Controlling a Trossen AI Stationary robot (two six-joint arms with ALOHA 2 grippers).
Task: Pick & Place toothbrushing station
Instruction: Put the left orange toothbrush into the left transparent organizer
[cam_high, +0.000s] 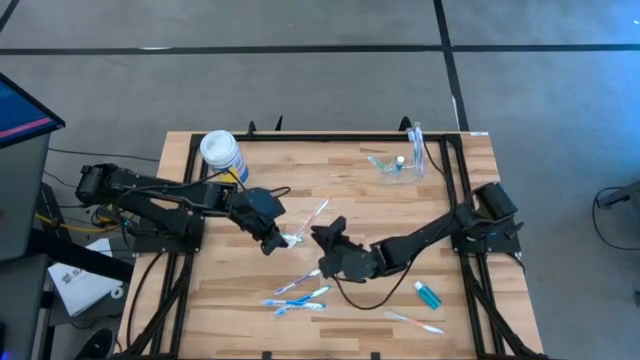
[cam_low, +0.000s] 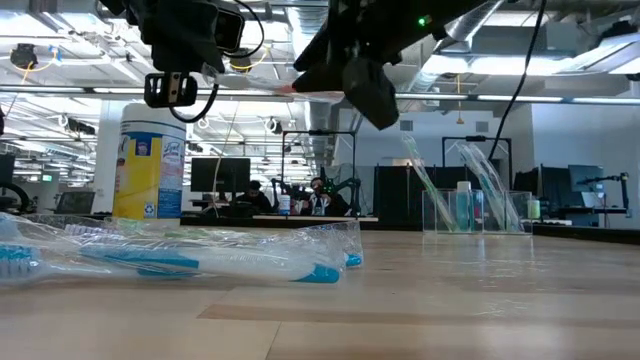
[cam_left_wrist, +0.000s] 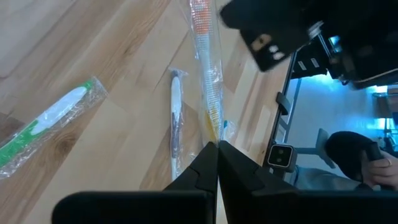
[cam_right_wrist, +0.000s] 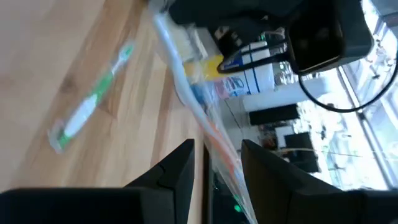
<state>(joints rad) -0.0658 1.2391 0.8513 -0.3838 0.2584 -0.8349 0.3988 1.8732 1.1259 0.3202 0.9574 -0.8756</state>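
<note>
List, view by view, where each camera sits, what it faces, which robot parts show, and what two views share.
High view: above, straight down on the wooden table; both arms show.
Low view: at table-top height, level across wrapped toothbrushes toward the room; arms enter from above.
Left wrist view: on the left arm, past the shut left gripper at an orange wrapped toothbrush.
Right wrist view: on the right arm, past the right gripper.
Shared: both wrist views show that orange toothbrush; high and low views show the canister.

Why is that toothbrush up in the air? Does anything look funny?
Yes. A wrapped toothbrush hangs above the table with both grippers at it: the left gripper pinches one end shut, the right gripper is part open beside the other. More toothbrushes lie scattered on the table.
</note>
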